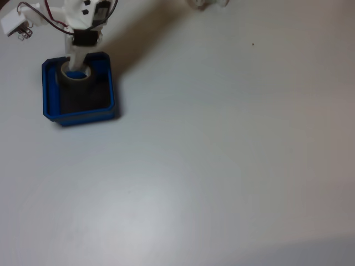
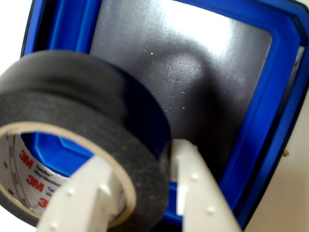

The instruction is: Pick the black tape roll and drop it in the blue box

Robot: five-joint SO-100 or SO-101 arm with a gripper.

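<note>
Wrist view: fingers point(image 2: 140, 193) pinching black tape roll point(image 2: 96, 121).

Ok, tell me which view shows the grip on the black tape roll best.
The wrist view: the black tape roll fills the foreground, one finger inside its core, the other outside, over the blue box. In the fixed view the roll is small and the arm hides the grip.

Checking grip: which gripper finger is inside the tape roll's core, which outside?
In the wrist view, the left finger sits inside the black tape roll's pale core; the right finger presses its black outer wall, above the blue box.
</note>
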